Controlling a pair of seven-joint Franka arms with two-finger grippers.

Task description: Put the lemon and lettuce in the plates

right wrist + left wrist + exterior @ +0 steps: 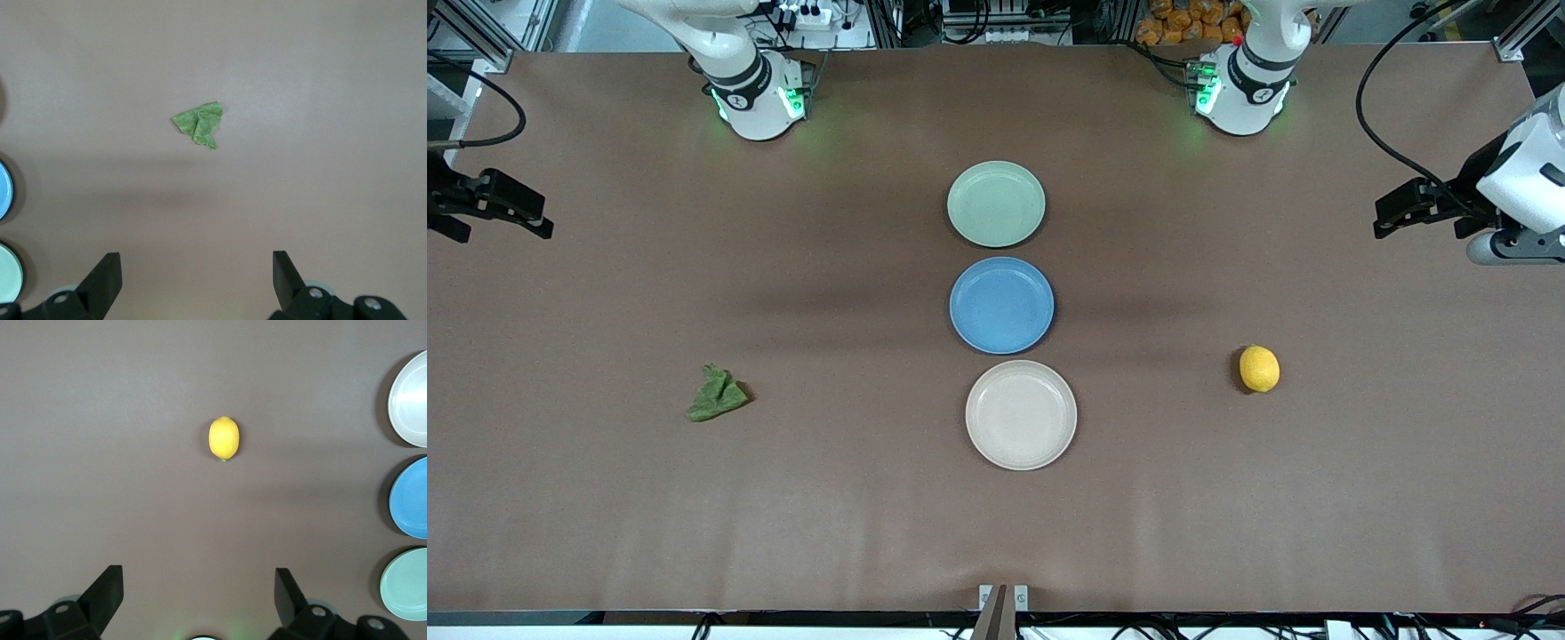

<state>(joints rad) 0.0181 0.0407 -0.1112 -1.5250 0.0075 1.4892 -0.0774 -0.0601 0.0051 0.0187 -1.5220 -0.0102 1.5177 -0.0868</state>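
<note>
Nearest, beige plate (1021, 414), bare. Then lettuce (717, 395) toward the right arm's end, lemon (1259, 368) toward the left arm's. Farther, blue plate (1001, 305), then mint plate (996, 204). Both waiting: left gripper (199, 593) and right gripper (197, 275), fingers apart, above bare table (605, 533).

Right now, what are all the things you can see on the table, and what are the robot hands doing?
lemon: one, bright yellow, on the table toward the left arm's end.
lettuce: one, dark green, on the table toward the right arm's end.
mint green plate: one, empty, farthest from the front camera.
blue plate: one, empty, between the other two.
beige plate: one, empty, nearest the front camera.
left gripper: one, black, open, waiting high at its table end.
right gripper: one, black, open, waiting high at its end.
</note>
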